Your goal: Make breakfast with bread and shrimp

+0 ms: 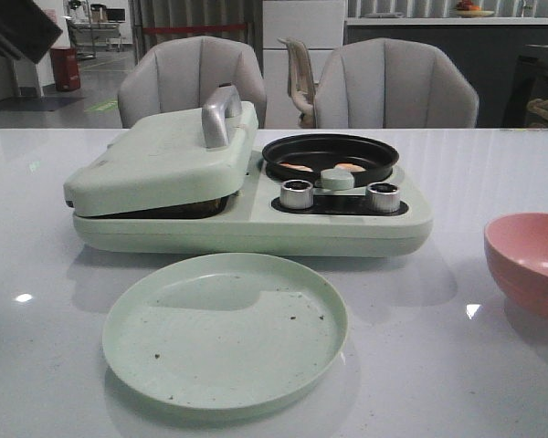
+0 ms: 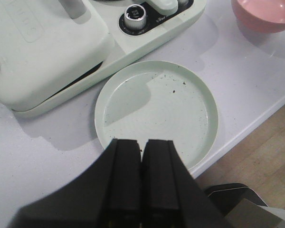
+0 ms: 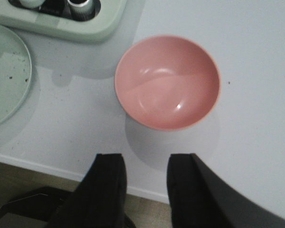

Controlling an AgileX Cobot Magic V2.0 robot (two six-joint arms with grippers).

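Two pale orange-pink shrimp [image 1: 299, 167] [image 1: 350, 167] lie in the black round pan [image 1: 330, 157] of the pale green breakfast maker [image 1: 256, 219]. The maker's lid [image 1: 160, 157] with a silver handle [image 1: 219, 114] is nearly shut over the left side; no bread shows. My left gripper [image 2: 142, 145] is shut and empty, held above the near rim of the empty pale green plate [image 2: 156, 111]. My right gripper [image 3: 146, 164] is open and empty, held above the table's front edge, near the empty pink bowl [image 3: 167, 88]. Only part of my left gripper shows in the front view, at the top left.
The pale green plate [image 1: 226, 328] lies in front of the maker, with dark crumbs on it. The pink bowl [image 1: 530, 260] stands at the right. Two silver knobs [image 1: 297, 193] [image 1: 382, 196] are on the maker's front. Grey chairs [image 1: 395, 87] stand behind the white table [image 1: 493, 173].
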